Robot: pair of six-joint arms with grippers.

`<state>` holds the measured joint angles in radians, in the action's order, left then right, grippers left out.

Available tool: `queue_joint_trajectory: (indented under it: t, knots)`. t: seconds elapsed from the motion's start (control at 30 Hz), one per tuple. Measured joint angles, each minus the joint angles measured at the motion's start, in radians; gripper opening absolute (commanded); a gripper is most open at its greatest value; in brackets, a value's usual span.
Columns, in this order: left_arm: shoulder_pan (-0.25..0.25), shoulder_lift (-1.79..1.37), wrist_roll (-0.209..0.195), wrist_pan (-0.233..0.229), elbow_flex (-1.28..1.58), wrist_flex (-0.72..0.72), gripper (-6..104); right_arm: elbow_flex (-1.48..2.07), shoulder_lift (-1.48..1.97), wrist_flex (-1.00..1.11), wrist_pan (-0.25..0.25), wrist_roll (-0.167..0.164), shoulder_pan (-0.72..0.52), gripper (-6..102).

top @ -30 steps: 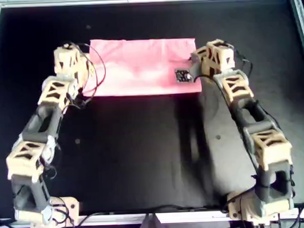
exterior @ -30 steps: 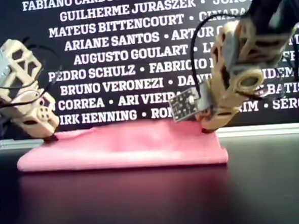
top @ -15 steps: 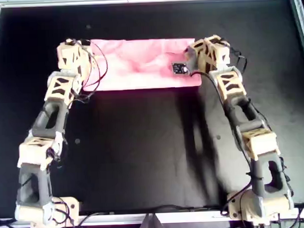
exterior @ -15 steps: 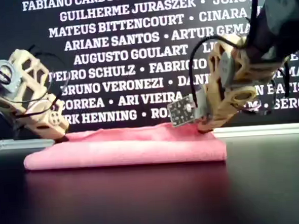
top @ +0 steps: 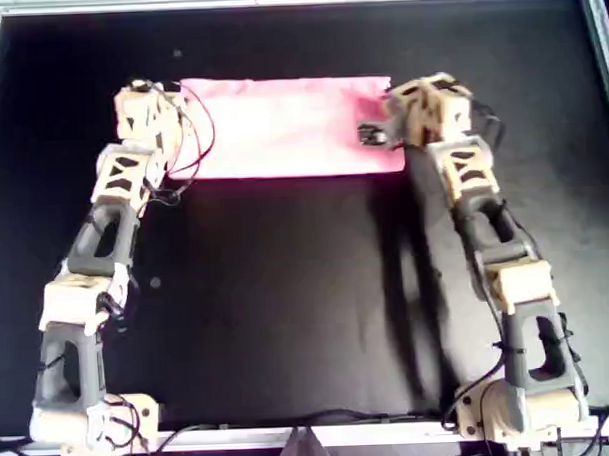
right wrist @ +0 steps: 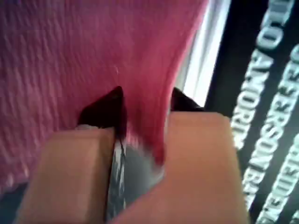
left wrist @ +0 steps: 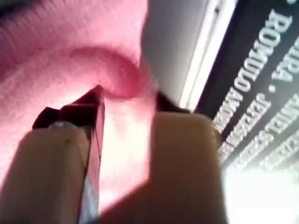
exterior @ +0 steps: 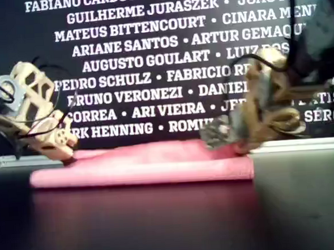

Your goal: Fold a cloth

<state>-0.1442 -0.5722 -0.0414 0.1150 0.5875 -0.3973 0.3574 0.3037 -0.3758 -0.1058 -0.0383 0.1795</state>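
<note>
Overhead: my thin light-pink fabric cloth [top: 281,127], folded to a strip, spans between the left claw [top: 172,111] and right claw [top: 389,125] on the black tabletop [top: 287,289]. Wrist views: each claw is open at a cloth edge.

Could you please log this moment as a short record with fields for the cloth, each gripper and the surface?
cloth: pink cloth, folded into a flat strip at the overhead view's top
left gripper: fingers open at the cloth's edge, overhead view's left end
right gripper: fingers open at the cloth's edge, overhead view's right end
surface: black table
</note>
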Motion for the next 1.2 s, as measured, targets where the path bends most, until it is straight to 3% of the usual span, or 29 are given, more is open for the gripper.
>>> queue_joint_trajectory:
  t: [0.53,0.7,1.0,1.03,1.1,1.2]
  knots:
    - [0.008,-0.025,0.000,-0.006,0.000,-0.049,57,0.002,0.048,-0.008,-0.009,0.000,-0.018,51]
    - [0.008,-0.298,0.000,-0.006,0.064,-0.342,57,0.000,0.325,-0.244,-0.009,0.000,-0.017,52]
    - [0.009,-1.017,-0.011,-0.006,0.146,-0.939,57,-0.005,0.959,-1.114,-0.008,0.008,0.008,52]
    - [0.009,-1.071,-0.011,-0.002,0.147,-1.003,57,-0.005,1.000,-1.172,-0.008,-0.003,0.002,52]
    - [0.009,-1.157,-0.034,0.003,0.153,-1.121,57,-0.003,1.066,-1.203,-0.008,-0.003,-0.011,52]
    - [0.020,-1.279,-0.103,0.003,0.224,-1.160,57,0.009,1.192,-1.223,-0.006,0.008,-0.017,52]
